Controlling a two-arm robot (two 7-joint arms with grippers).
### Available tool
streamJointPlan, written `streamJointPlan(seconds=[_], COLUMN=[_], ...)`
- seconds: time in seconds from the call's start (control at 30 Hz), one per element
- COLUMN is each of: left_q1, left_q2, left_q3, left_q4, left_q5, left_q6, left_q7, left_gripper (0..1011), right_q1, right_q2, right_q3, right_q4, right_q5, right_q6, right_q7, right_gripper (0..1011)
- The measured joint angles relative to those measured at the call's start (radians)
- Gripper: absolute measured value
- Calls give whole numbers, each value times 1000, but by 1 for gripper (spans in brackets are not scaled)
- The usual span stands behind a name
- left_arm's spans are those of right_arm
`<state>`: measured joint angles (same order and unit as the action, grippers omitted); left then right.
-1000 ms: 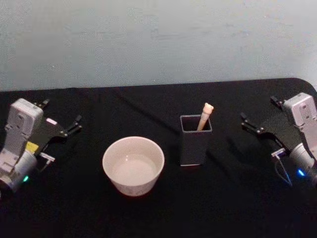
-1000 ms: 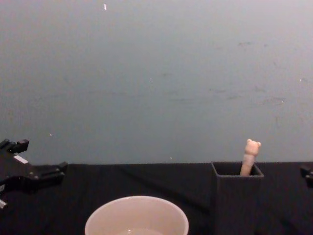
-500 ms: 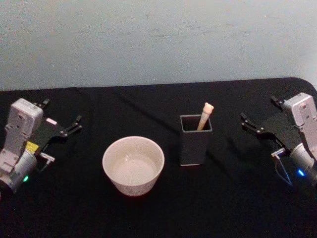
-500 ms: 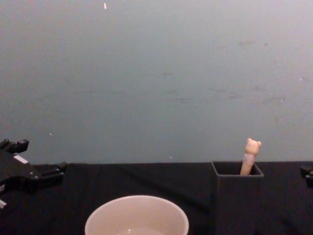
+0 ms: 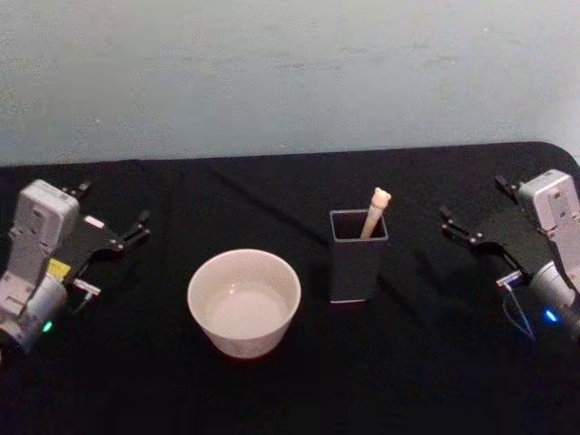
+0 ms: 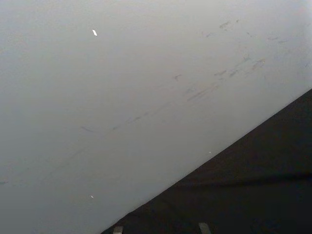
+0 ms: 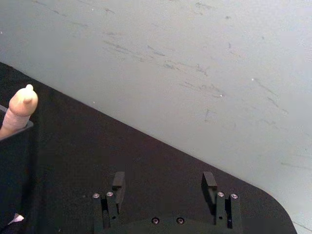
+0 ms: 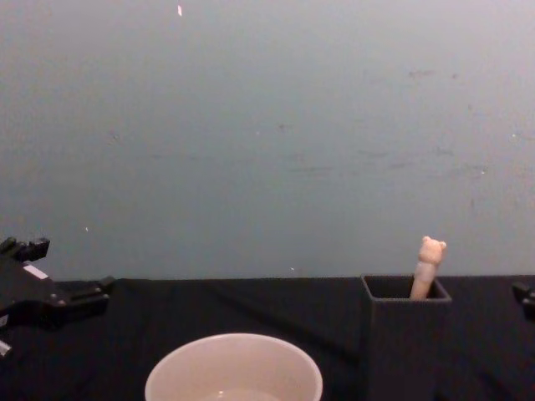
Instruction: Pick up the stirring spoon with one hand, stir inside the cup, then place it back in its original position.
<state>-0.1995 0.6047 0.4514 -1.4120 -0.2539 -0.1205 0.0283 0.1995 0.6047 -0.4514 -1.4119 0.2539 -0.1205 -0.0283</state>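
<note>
On a black cloth [image 5: 290, 390] before a pale wall [image 5: 290, 72], the stirring spoon [image 5: 373, 214] leans in the dark holder [image 5: 355, 270], with the cup [image 5: 241, 341] just left of the holder and the left gripper [image 5: 113, 208] and right gripper [image 5: 476, 205] well out to either side of it, both spread wide and empty; the head view looks down into the cup, while the chest view sees it from the side.

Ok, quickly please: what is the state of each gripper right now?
Left gripper: open, holding nothing, left of the cup.
Right gripper: open, holding nothing, right of the holder.
</note>
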Motion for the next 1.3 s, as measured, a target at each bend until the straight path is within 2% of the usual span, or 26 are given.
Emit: streamJointPlan(seconds=[0.17,0.3,0.5,0.73,0.97,1.13,1.3], left_q1=[0,0,0,0,0,0,0], left_q2=[0,0,0,0,0,0,0], left_q3=[0,0,0,0,0,0,0], left_q4=[0,0,0,0,0,0,0], left_q5=[0,0,0,0,0,0,0], left_q6=[0,0,0,0,0,0,0], left_q7=[0,0,0,0,0,0,0], left_gripper=[1001,1001,1001,1001,1001,1001,1001], right_q1=[0,-1,-25,-95,-153,-160,-141], right_q2=[0,-4,20,80,112,106,79], right_q3=[1,17,61,113,133,134,129], right_q4=[0,-10,-61,-150,-209,-221,-219], right_q5=[0,5,73,175,234,253,270], right_q6=[0,9,35,48,51,56,83], right_q7=[0,15,90,224,329,375,411], right_gripper=[1002,1003,1003,1002,1003,1003,1002])
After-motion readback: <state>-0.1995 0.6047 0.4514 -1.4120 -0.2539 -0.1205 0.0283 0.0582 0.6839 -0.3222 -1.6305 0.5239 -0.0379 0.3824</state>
